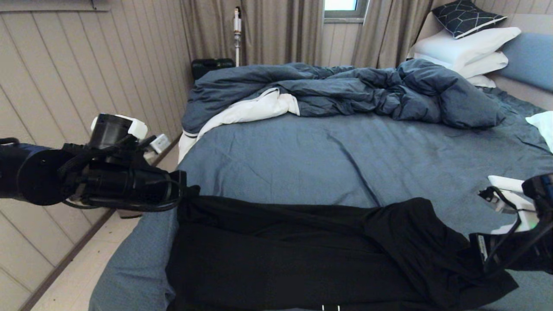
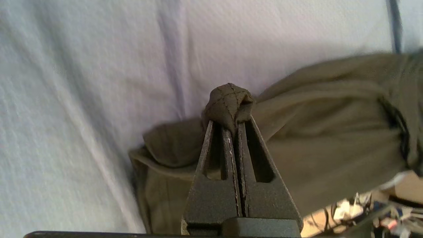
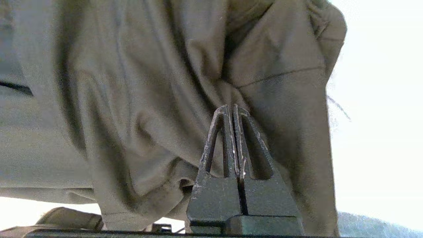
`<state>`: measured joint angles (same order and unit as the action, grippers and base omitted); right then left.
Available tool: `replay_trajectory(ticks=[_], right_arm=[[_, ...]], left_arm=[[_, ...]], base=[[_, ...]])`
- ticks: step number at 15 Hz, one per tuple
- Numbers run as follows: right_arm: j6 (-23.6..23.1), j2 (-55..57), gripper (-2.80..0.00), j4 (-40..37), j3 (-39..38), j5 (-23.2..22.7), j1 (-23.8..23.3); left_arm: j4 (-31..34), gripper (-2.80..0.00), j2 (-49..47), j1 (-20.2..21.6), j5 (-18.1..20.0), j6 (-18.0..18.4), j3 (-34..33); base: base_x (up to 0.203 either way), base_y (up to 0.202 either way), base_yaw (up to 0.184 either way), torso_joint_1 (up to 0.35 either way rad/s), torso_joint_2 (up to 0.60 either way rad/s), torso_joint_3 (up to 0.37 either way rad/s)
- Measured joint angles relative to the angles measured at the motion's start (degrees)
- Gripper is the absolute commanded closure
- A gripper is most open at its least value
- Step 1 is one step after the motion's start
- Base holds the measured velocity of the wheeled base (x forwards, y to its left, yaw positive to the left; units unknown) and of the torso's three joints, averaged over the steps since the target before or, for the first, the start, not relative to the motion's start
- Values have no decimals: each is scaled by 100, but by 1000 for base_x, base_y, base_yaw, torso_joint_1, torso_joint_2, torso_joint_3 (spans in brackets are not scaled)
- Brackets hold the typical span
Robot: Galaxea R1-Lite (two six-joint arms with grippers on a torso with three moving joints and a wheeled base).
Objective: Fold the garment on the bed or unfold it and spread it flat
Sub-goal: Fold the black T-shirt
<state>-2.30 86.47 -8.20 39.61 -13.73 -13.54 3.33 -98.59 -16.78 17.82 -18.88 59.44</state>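
Both the left gripper (image 1: 183, 192) and right gripper (image 1: 475, 248) are clamped on the garment (image 1: 302, 255) (plain black side up) at the bed's (image 1: 281, 160) near edge, mid-spread; next, I judge, calls for stretching it taut before laying it flat.

Garment (image 1: 302, 255): matt black cloth, prob. cotton knit. Bed (image 1: 302, 160) sheet: matt woven cloth, creased.

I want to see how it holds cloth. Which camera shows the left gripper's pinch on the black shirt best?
The left wrist view: the left gripper is shut on a bunched hem of the garment. The head view shows only its black housing at the garment's corner. The right wrist view doesn't show it.
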Motion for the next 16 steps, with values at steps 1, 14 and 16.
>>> replay_trajectory(ticks=[1, 14, 16], right_arm=[[-1, 27, 0, 2, 5, -50, -65], [-45, 230, 0, 9, 176, -137, -347], [-53, 264, 0, 7, 218, -144, -377]], left_arm=[[2, 0, 124, -60, -10, 4, -128], [44, 0, 1491, -528, -77, 45, -1571], [30, 0, 1560, -590, -105, 43, -1730]], base=[[0, 0, 0, 0, 0, 0], [0, 0, 0, 0, 0, 0], [0, 0, 0, 0, 0, 0]])
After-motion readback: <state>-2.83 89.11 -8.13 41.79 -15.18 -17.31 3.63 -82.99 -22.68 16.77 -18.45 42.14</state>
